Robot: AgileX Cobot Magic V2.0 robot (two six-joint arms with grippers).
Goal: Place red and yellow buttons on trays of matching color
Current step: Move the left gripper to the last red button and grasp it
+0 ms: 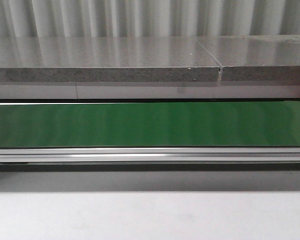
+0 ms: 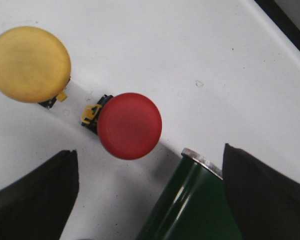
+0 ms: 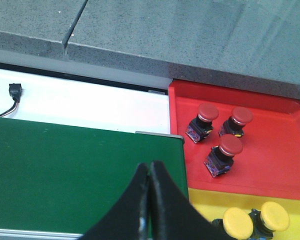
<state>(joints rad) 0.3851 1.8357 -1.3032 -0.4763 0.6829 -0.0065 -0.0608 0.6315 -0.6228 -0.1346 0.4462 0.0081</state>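
Note:
In the left wrist view a red button and a yellow button lie on the white table. My left gripper is open above the table, just short of the red button, with nothing between its fingers. In the right wrist view my right gripper is shut and empty over the green belt. Beside the belt's end a red tray holds three red buttons. A yellow tray next to it holds two yellow buttons. Neither gripper shows in the front view.
The front view shows the green conveyor belt with its metal rail, a grey stone slab behind it and white table in front. The belt's end roller sits close to my left gripper. A black connector with a wire lies on white board.

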